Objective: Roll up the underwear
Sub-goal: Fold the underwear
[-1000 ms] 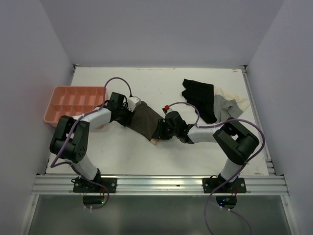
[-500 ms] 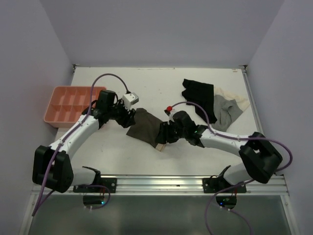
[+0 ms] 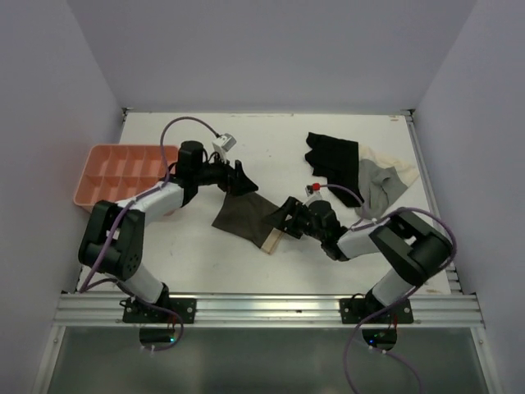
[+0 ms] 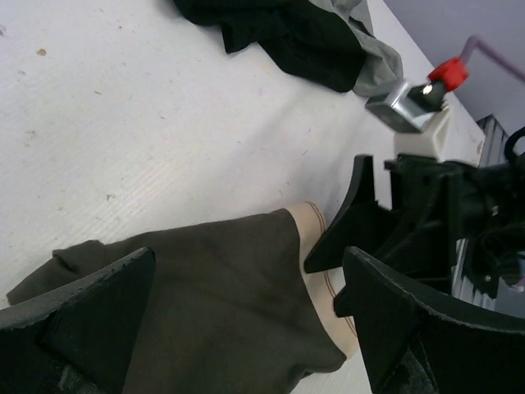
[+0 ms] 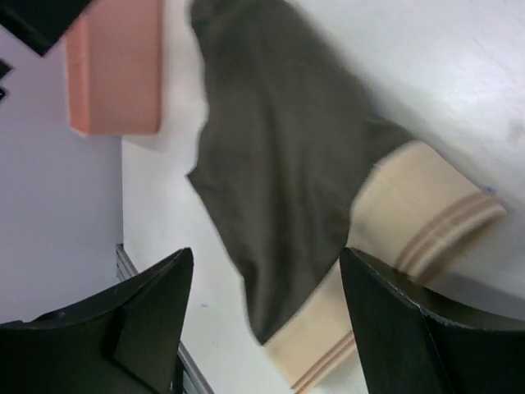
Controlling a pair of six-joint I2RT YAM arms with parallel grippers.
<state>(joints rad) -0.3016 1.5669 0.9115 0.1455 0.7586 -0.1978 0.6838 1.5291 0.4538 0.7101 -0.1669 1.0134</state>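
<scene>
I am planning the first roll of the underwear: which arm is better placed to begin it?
Probably the right. The open right tool faces the beige waistband of the flat underwear, an easy edge to fold over; the open left tool sits at the far dark corner.

Lighting brightly and evenly from overhead, washing the table (image 3: 271,156) almost white in the top view. Casting only faint, soft shadows along the edge of the underwear (image 3: 244,215). Blurring across the whole right wrist view, smearing the tray (image 5: 115,70) and the cloth's band. Showing sharp table grain in the left wrist view, softening the near fingers (image 4: 78,308) at the bottom edge.
</scene>
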